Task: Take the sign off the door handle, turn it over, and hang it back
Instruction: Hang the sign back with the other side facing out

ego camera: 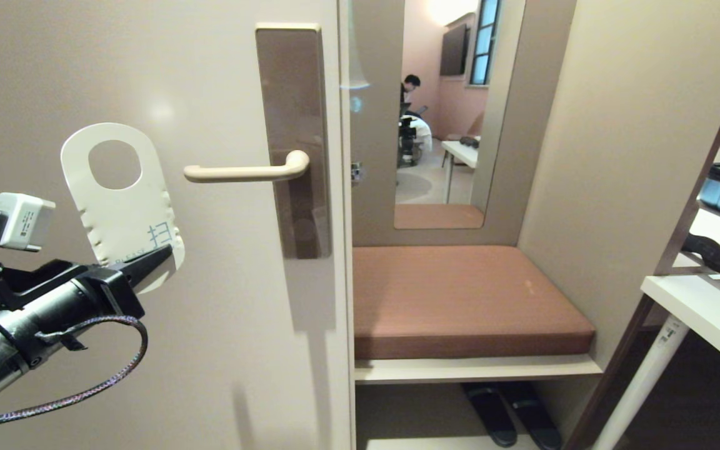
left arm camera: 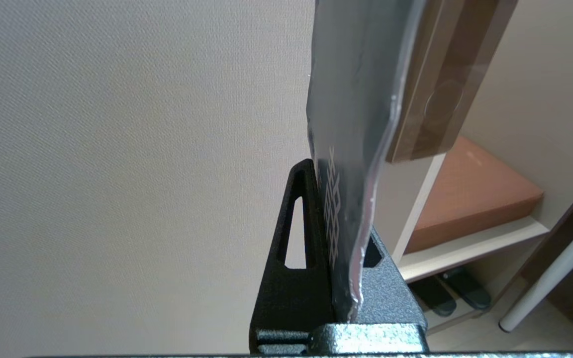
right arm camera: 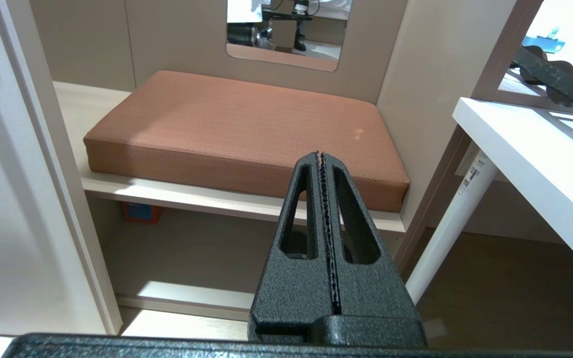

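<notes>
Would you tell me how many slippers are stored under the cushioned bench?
2. Both dark slippers lie side by side on the floor beneath the bench shelf: one on the left, the other just right of it. Their far ends are hidden by the shelf edge; more may be hidden.

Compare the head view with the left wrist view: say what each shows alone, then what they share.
Head view only: the door handle, free of the sign; the sign's white face and oval hole; a mirror with a person in it.
Left wrist view only: the sign's dark patterned side, edge-on between the left gripper's fingers.
Both: the left gripper shut on the sign's lower end, the brown plate, the cushion and the slippers.
</notes>
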`<state>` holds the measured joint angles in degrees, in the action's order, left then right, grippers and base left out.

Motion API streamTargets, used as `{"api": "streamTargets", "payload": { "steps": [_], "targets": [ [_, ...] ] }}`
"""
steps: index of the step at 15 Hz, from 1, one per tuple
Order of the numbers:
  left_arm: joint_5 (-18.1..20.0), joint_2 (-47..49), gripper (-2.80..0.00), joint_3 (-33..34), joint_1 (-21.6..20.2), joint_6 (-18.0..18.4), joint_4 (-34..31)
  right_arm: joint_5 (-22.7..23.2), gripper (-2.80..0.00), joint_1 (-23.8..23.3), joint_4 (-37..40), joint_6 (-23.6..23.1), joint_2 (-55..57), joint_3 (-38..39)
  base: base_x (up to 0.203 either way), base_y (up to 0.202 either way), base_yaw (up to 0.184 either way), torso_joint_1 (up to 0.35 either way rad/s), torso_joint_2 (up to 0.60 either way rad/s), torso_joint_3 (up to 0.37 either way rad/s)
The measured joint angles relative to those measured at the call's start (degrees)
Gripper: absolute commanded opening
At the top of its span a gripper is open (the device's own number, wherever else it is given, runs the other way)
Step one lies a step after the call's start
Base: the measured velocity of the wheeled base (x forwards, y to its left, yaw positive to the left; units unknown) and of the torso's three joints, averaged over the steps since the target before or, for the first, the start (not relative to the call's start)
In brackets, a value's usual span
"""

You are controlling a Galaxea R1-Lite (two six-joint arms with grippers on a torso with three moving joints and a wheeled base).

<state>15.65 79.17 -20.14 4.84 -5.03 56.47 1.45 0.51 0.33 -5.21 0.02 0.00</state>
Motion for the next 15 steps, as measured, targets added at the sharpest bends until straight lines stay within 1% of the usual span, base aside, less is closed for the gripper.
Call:
{"api": "streamTargets", "payload": {
  "steps": [5, 7, 10, 11, 15],
  "targets": [
    [0.0, 2.1, -2.8, -0.1, 0.1, 1.1, 0.5, 0.0, -2.8, 0.0, 0.0, 0.0, 0.0, 0.0, 0.0, 0.0, 0.0, 0.0, 0.0, 0.0],
    [0.0, 3.6, -2.8, -0.2, 0.2, 1.5, 3.0, 0.0, -2.8, 0.0, 0.0, 0.0, 0.0, 0.0, 0.0, 0.0, 0.0, 0.0, 0.0, 0.0],
    [0.0, 6.6, -2.8, -0.2, 0.5, 1.9, 9.3, 0.0, -2.8, 0.0, 0.0, 0.0, 0.0, 0.0, 0.0, 0.0, 0.0, 0.0, 0.0, 0.0],
    [0.0, 7.3, -2.8, -0.2, 0.5, 1.9, 10.2, 0.0, -2.8, 0.0, 0.0, 0.0, 0.0, 0.0, 0.0, 0.0, 0.0, 0.0, 0.0, 0.0],
    [0.0, 8.9, -2.8, 0.2, 0.6, 2.0, 10.2, 0.0, -2.8, 0.0, 0.0, 0.0, 0.0, 0.0, 0.0, 0.0, 0.0, 0.0, 0.0, 0.0]
  ]
}}
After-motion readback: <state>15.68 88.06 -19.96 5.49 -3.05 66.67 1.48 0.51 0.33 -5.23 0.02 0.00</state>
